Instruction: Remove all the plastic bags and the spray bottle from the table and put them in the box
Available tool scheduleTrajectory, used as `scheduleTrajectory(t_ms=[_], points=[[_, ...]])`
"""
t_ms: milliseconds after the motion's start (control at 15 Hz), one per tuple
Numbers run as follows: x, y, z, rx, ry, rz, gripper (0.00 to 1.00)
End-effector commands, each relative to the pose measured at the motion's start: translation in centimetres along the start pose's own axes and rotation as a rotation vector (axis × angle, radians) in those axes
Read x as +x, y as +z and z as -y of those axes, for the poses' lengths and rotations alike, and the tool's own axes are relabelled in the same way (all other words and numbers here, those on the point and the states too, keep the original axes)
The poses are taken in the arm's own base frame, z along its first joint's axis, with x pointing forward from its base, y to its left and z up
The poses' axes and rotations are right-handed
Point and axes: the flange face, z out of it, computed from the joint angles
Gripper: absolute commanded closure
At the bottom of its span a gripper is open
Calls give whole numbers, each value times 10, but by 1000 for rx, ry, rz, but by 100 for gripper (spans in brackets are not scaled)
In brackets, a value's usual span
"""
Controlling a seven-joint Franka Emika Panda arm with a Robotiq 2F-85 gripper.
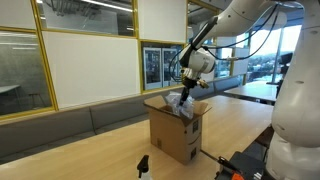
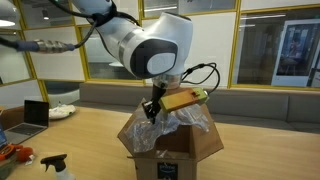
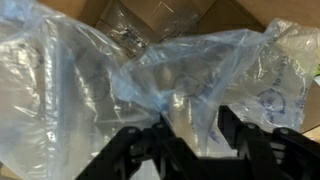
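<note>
A cardboard box [image 1: 176, 138] stands open on the wooden table; it also shows in an exterior view [image 2: 150, 166]. Clear plastic bags [image 2: 185, 128] bulge out of its top. My gripper [image 3: 193, 125] hangs just over the box opening, seen in both exterior views [image 1: 186, 88] [image 2: 152, 108]. In the wrist view its black fingers are partly open with a bunched fold of a clear plastic bag [image 3: 90, 70] between them. A spray bottle with a black head [image 1: 143, 166] stands on the table in front of the box; it also shows in an exterior view [image 2: 55, 166].
A laptop [image 2: 35, 112] and a white object [image 2: 63, 111] lie on the table to the left of the box. A black and red device [image 1: 243, 164] sits at the table's near edge. A grey bench [image 1: 70, 125] and glass walls run along the back.
</note>
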Motion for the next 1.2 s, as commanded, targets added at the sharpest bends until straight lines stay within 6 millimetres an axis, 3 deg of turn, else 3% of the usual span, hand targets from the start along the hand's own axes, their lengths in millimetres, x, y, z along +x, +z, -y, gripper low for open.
scheduleTrajectory(t_ms=[0,133,600,867,1133], points=[[9,-6,-6,1,15,-8,14],[11,-5,-5,0,10,-6,1],[14,-7,-1,-1,-2,-4,0],[26,-28,2,-45,-13,-5,0],[53,-60,12,-127,8,10,0]])
